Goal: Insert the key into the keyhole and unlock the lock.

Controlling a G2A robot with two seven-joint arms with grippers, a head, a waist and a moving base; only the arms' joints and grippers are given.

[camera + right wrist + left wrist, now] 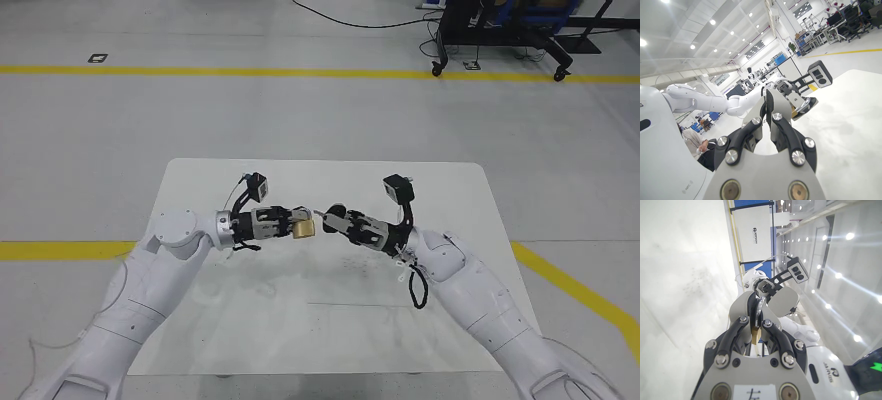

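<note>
Starting on the left, the left gripper is clamped tight on the small brass padlock. Its silver steel shackle shows between the fingers, and the whole thing is held in the air above the middle of the white rounded table. Moving across, the padlock sits just beside what looks like a thin silvery key, a pale sliver jutting from the right gripper. That gripper's ribbed black pads are pressed together, and from its own wrist the key is hidden between them. Key tip and lock are near each other, but I cannot tell whether they touch. Now the risk, as I judge it: both pieces are held free in the air, so a slight tilt or offset would run the tip onto the brass face beside the keyhole. Pushing on from there could twist the key in the pads. It could also lever the padlock out of its grip and drop it onto the table.
</note>
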